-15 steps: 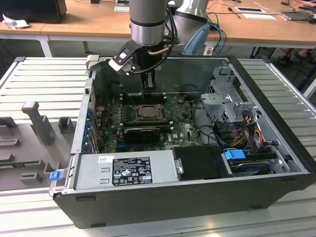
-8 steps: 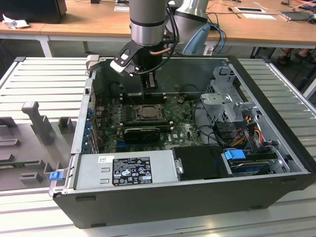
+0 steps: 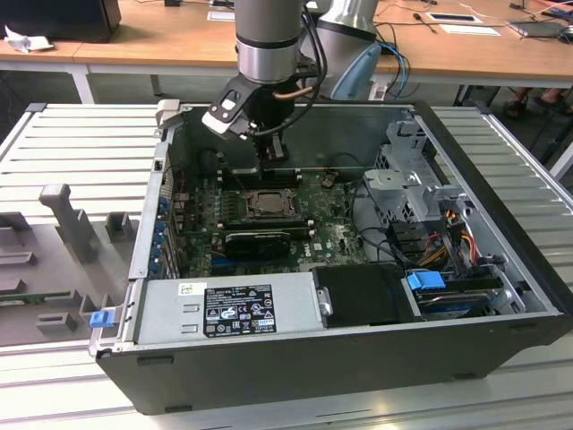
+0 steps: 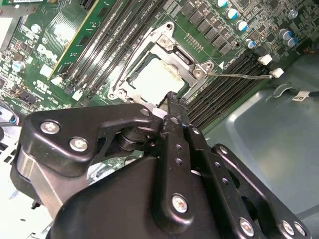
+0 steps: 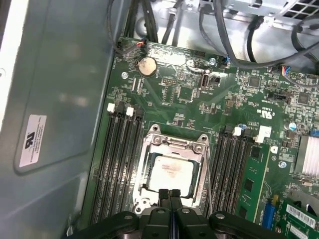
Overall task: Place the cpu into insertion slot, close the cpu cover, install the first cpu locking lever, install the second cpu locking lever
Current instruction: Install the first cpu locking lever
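The cpu [image 5: 172, 172] lies flat in the insertion slot [image 5: 147, 188], its pale metal face showing through the window of the cpu cover [image 5: 174, 145], which lies down over it. In the second wrist view the cpu [image 4: 155, 79] sits inside the same silver frame [image 4: 174, 50], and a thin metal lever [image 4: 244, 75] sticks out sideways from one corner. My gripper [image 5: 170, 193] hangs just above the socket's edge, shut with nothing between its fingers [image 4: 172, 107]. In the exterior view the gripper [image 3: 274, 167] hovers over the far side of the socket [image 3: 266, 203].
Long black memory slots [image 5: 119, 149] flank the socket on both sides. The open case holds a power supply [image 3: 228, 305], a black card [image 3: 258, 240], a drive cage [image 3: 416, 179] and loose cables [image 3: 448, 233]. The case wall [image 5: 55, 99] stands close by.
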